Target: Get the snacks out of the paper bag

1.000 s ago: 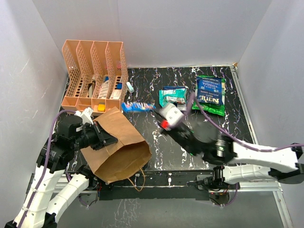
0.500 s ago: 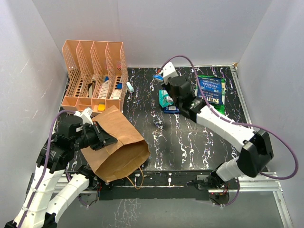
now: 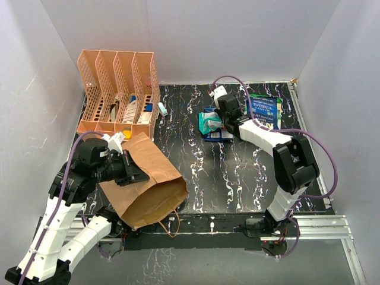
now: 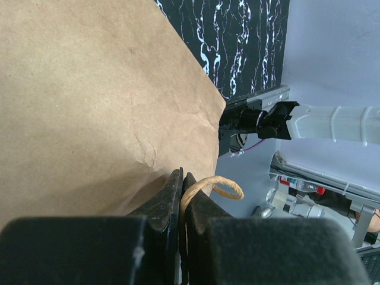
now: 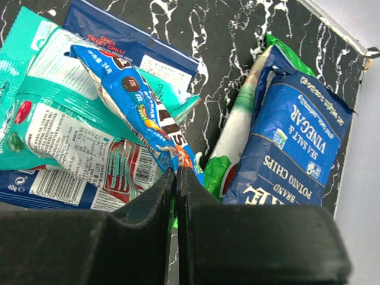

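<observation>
At the far side of the worktop [image 3: 237, 178], the snacks [image 3: 211, 123] are lying in crinkly, glossy heaps. The right claw [image 5: 177, 171] is pinching shut on the tail of a slim blue packet [image 5: 133, 101] draped over the teal packets [image 5: 53, 119]. At the near-left edge, the left claw [image 4: 181, 178] is clamping the stiff, creased paper bag [image 4: 89, 89] by its twisted handle [image 4: 214, 185]. The packets are looking light, soft and slippery, so their crimped end seams are probably offering the surest hold.
</observation>
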{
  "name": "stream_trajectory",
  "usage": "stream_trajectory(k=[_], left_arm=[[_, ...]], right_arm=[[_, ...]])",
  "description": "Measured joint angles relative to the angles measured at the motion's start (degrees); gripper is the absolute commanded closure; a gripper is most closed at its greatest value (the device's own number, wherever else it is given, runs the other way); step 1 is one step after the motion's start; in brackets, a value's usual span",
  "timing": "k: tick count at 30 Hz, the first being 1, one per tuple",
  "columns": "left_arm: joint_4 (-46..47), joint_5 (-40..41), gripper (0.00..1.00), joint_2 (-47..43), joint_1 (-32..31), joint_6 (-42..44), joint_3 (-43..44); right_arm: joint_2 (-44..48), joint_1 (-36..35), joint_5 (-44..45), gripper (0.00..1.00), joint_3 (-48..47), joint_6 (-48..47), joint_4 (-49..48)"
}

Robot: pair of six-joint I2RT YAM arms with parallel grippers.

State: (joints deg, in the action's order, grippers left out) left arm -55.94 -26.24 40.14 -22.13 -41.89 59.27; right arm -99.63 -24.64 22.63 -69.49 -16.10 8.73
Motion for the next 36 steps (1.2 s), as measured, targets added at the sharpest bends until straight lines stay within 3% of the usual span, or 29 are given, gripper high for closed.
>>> stream_trajectory(k=[3,4,9,12,19,25,30,36], left_arm=[[-0.07,-0.33,1.0,0.0,0.0,0.42,0.0],[-0.04,-0.44,1.0,0.0,0.0,0.55,0.0],[-0.04,-1.33,1.0,0.0,0.0,0.81,0.0],[0.04,-1.7,1.0,0.0,0.0,0.81,0.0],[1.95,-3.61,1.0,-0.13,0.0,0.02,-0.5],[5.73,-5.6,1.0,-0.09,0.0,-2.19,-2.01],[7.89,-6.58,1.0,-0.09,0.0,-3.39,-1.95],[8.11,-7.63,1.0,-2.25,0.0,-4.74,-1.95]], right_arm=[[-0.63,-0.09,-1.03,0.93,0.0,-0.15,0.11],[-0.7,-0.09,-1.68,0.88,0.0,0.02,0.31],[0.26,-0.11,-8.04,0.43,1.14,5.18,3.3],[7.26,-0.83,-13.11,0.29,8.28,9.9,4.7],[29.49,-2.23,-19.19,0.28,19.28,14.78,5.14],[39.87,-3.67,-36.24,0.3,27.41,19.02,3.5],[49.46,-20.48,-41.9,0.32,36.06,22.58,-0.31],[52.37,-40.26,-39.56,0.33,36.59,23.54,-6.47]])
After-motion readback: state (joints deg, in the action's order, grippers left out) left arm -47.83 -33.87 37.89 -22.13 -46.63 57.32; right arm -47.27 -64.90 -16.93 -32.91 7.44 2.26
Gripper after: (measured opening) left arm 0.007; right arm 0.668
